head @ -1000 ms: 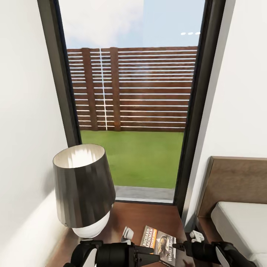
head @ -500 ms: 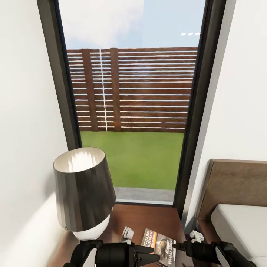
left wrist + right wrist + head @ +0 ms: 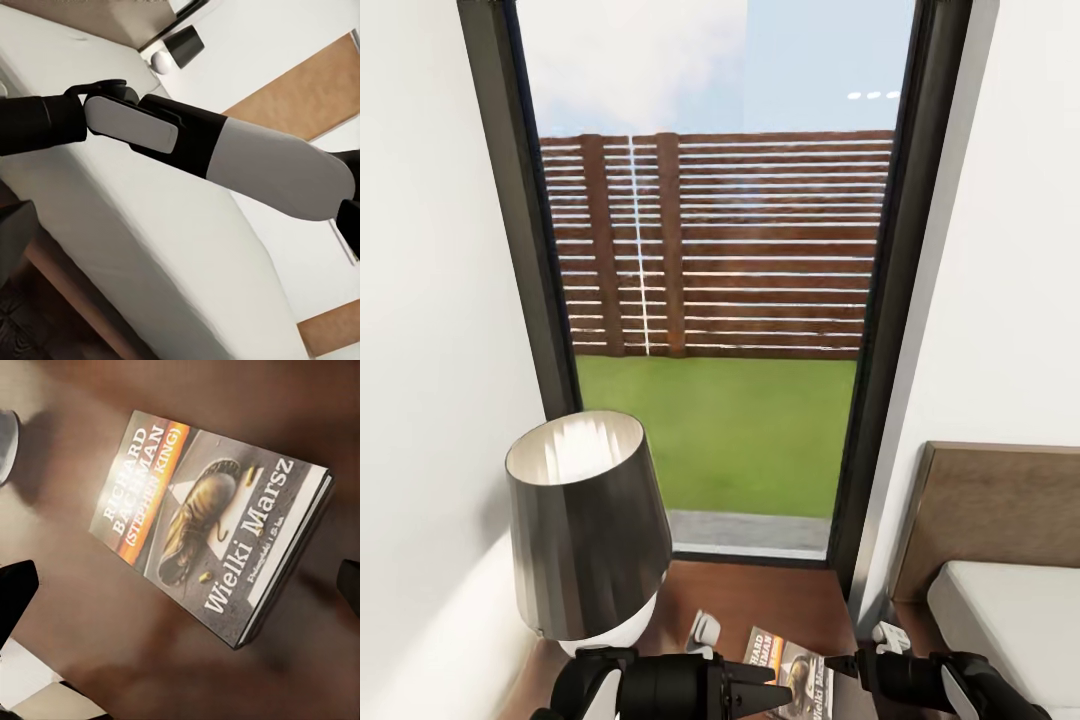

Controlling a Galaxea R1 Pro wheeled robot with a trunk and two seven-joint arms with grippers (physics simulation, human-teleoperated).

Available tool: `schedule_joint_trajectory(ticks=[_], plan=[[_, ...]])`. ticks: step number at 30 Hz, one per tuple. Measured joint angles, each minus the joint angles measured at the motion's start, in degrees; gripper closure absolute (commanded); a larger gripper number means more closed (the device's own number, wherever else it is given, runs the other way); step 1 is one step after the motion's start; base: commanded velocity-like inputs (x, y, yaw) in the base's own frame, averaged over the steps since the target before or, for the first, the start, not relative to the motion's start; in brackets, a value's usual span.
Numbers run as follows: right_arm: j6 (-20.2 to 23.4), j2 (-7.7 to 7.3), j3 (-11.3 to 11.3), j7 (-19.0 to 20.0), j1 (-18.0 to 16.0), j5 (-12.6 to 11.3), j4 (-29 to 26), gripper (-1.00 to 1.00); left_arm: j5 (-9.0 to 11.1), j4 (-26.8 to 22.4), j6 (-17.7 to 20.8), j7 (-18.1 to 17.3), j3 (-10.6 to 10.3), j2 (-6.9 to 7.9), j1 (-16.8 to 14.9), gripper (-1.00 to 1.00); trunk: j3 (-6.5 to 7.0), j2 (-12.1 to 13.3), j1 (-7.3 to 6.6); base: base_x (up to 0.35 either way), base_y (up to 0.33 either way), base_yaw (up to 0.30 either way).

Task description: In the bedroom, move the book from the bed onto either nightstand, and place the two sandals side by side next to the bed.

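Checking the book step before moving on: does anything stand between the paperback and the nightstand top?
Nothing visible does: the dark paperback with the orange band already lies flat on the reddish-brown wooden nightstand, beside the dark-shaded lamp.

Printed on the book (image 3: 214, 529) cover: "RICHARD BACHMAN (STEPHEN KING)" across the orange band, "Wielki Marsz" in white; smaller line beneath unreadable.

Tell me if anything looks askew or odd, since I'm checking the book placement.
Only mildly: the book lies flat on the nightstand but skewed to its edges, beside the lamp. It looks undamaged, and nothing is spilled.
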Motion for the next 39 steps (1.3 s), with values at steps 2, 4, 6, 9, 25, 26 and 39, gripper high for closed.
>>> schedule_joint_trajectory(ticks=[2,4,6,9,25,26,39], plan=[[0.0,0.0,0.0,0.0,0.0,0.0,0.0,-1.0,0.0,0.02,-0.07,0.01,0.0,0.0,-0.01,-1.0,0.36,0.8,-0.44,0.0,0.0,0.0],[-0.01,0.0,0.0,0.0,0.0,0.0,0.0,-1.0,0.0,0.04,-0.24,0.03,0.0,0.01,0.0,-1.0,0.72,1.6,-0.88,0.0,0.0,0.0],[-0.01,0.0,0.0,0.0,0.0,0.0,0.0,-1.0,-0.01,0.05,-0.35,0.04,0.0,0.01,0.0,-1.0,1.08,2.41,-1.32,0.0,0.0,0.0],[0.0,0.0,0.0,0.0,0.0,0.0,0.0,-1.0,-0.03,0.13,-0.61,0.08,0.0,0.01,0.0,-1.0,1.62,3.61,-1.98,0.0,0.0,0.0],[0.01,0.14,0.03,-0.27,0.0,0.06,0.0,-1.0,-0.12,2.57,-2.38,0.37,-1.79,-0.21,0.02,-1.0,4.49,10.03,-5.49,0.0,0.0,0.0],[0.01,0.14,0.04,-0.29,0.0,0.07,0.0,-1.0,-0.09,2.97,-2.86,0.31,-1.85,-0.2,0.02,-1.0,4.67,10.43,-5.71,0.0,0.0,0.0],[0.01,0.17,0.08,-0.29,0.0,0.03,0.01,-1.0,-0.08,4.85,-5.15,0.17,-2.29,-0.25,0.02,-1.0,7.0,15.64,-8.57,0.0,0.0,0.0]])
